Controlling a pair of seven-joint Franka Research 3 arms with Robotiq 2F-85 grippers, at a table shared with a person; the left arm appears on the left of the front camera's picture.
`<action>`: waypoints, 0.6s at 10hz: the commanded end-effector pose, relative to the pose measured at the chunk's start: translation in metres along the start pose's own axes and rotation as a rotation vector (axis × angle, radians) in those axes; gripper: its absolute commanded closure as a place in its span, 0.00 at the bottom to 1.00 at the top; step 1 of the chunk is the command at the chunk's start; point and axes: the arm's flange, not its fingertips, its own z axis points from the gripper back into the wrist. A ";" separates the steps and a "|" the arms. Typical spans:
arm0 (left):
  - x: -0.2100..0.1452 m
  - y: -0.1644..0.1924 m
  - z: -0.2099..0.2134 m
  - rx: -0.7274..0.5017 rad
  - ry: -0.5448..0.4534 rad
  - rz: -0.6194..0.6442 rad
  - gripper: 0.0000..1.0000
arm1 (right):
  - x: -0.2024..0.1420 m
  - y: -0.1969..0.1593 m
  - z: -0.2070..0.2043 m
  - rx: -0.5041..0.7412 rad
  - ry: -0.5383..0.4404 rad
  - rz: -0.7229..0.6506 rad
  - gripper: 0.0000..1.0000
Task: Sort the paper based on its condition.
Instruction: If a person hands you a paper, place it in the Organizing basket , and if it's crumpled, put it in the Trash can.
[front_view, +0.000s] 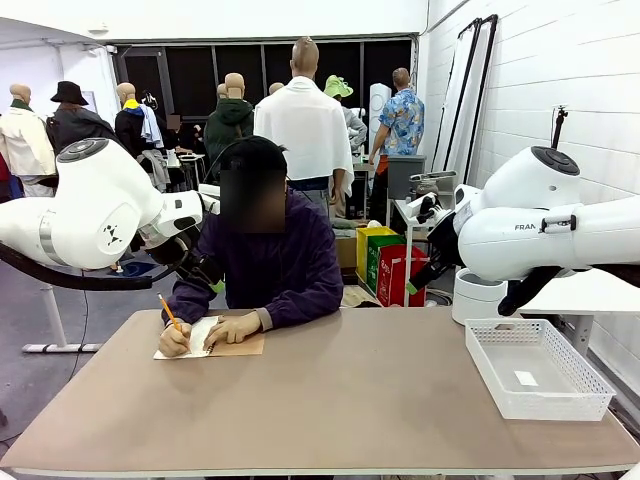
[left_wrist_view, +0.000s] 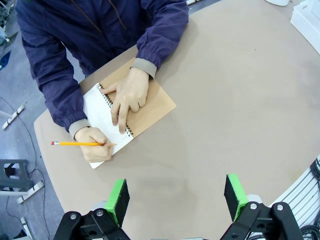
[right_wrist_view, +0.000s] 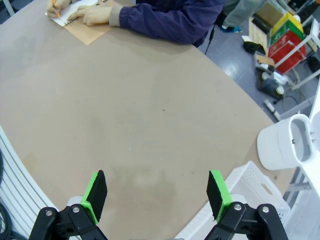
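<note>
Now — left pincer (left_wrist_view: 176, 200), right pincer (right_wrist_view: 157, 192) agape | paper (left_wrist_view: 97, 112) under person's hand (left_wrist_view: 95, 145), well apart from both

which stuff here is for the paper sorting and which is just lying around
For the job: page in the notebook, being written on; basket, likely a sorting spot.
Just around: pencil; white bin; boxes on the floor.

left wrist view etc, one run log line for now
person: writing in notebook with pencil | left gripper: open over table | right gripper: open over table | white tray: on table, robot's right
</note>
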 end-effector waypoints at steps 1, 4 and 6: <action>0.001 0.000 0.000 -0.002 0.001 -0.002 0.00 | 0.000 0.000 -0.001 0.005 0.000 -0.001 0.00; 0.001 0.000 0.000 -0.002 0.001 -0.002 0.00 | 0.000 0.000 -0.001 0.005 0.000 -0.001 0.00; 0.001 0.000 0.000 -0.002 0.001 -0.002 0.00 | 0.000 0.000 -0.001 0.005 0.000 -0.001 0.00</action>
